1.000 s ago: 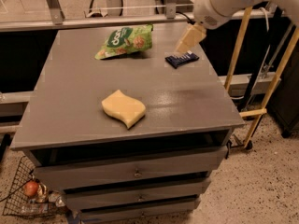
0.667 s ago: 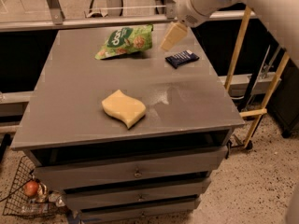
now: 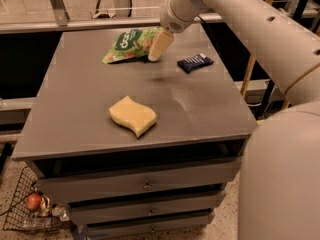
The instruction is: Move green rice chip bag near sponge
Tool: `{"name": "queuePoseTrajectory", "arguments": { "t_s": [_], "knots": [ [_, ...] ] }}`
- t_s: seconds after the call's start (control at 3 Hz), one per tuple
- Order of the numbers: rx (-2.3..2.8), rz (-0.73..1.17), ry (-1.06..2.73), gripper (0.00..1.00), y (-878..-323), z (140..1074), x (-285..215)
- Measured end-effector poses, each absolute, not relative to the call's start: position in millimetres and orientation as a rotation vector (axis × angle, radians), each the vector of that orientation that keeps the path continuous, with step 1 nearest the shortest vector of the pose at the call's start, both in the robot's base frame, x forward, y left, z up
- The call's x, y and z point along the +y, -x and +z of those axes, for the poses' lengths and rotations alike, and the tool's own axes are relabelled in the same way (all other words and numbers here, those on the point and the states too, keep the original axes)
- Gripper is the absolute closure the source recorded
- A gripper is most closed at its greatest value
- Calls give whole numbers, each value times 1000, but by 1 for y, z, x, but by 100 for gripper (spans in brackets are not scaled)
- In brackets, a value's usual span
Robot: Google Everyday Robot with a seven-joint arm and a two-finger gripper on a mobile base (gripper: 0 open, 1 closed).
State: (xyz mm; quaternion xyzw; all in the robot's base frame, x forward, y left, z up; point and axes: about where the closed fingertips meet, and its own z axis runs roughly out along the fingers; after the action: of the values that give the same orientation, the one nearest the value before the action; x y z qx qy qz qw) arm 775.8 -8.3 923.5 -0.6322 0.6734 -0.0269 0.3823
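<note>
The green rice chip bag lies flat at the back middle of the grey cabinet top, its dark green patch with white lettering facing up. My gripper hangs from the long white arm coming in from the right and sits at the bag's right end, well above the surface. The pale yellow wavy sponge lies near the front middle of the top, well in front of the bag.
A small dark navy packet lies to the right of the gripper. A rail and glass wall run behind the cabinet. A wire basket with an apple sits on the floor at the left. My white arm fills the right side.
My gripper has moved left from above the navy packet to the right end of the green bag. The bag, the sponge and the packet have not moved.
</note>
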Motion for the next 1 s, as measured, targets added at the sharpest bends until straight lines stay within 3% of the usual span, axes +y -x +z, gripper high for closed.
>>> {"name": "queuePoseTrajectory", "arguments": {
  "t_s": [1.0],
  "knots": [
    [1799, -197, 1626, 0, -832, 890, 4]
  ]
}}
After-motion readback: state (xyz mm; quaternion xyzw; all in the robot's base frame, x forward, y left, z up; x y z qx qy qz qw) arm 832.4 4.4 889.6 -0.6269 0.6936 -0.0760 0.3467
